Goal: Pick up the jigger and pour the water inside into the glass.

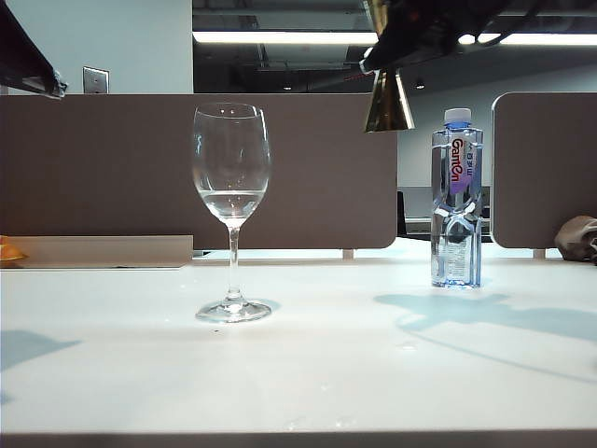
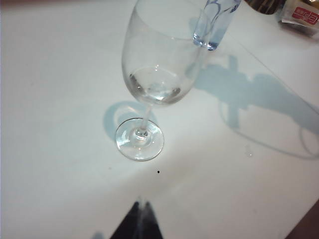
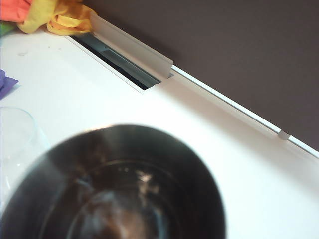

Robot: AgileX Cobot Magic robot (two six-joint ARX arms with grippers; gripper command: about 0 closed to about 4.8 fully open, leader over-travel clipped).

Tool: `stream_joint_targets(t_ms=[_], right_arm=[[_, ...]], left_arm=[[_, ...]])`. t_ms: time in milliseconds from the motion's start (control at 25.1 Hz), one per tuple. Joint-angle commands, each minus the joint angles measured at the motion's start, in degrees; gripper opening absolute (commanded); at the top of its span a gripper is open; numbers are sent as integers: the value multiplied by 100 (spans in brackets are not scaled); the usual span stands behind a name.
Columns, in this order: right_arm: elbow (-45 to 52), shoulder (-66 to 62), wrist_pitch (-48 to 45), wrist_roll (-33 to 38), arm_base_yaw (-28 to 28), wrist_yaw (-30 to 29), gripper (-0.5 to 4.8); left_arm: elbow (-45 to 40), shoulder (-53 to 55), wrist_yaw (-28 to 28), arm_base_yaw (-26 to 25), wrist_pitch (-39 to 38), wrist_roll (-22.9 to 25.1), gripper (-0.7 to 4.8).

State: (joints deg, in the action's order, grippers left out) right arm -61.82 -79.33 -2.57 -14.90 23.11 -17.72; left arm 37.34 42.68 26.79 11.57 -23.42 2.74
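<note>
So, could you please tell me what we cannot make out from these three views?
- Right gripper: exterior view, dark against the ceiling lights and cut off by the top edge; how it grips the jigger is unclear.
- Jigger's contents: right wrist view, blurred and dark inside.
- Left gripper: left wrist view, only a dark tip at the edge; open or shut, unclear.
- Bottle: small label text unreadable.

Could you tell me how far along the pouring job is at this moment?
Done, it seems: the glass already holds some water. In hand: the right hand holds the jigger aloft, upright, between glass and bottle. Left, probably: setting the jigger down. The left hand waits high up, left of the glass; whether it is open, I can't tell.
</note>
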Motion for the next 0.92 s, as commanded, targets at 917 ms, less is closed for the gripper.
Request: stream_joint_targets(t_ms=[917], right_arm=[[-1132, -686, 664, 289, 254, 175, 12]], left_arm=[[2, -4, 22, -2, 31, -17, 4]])
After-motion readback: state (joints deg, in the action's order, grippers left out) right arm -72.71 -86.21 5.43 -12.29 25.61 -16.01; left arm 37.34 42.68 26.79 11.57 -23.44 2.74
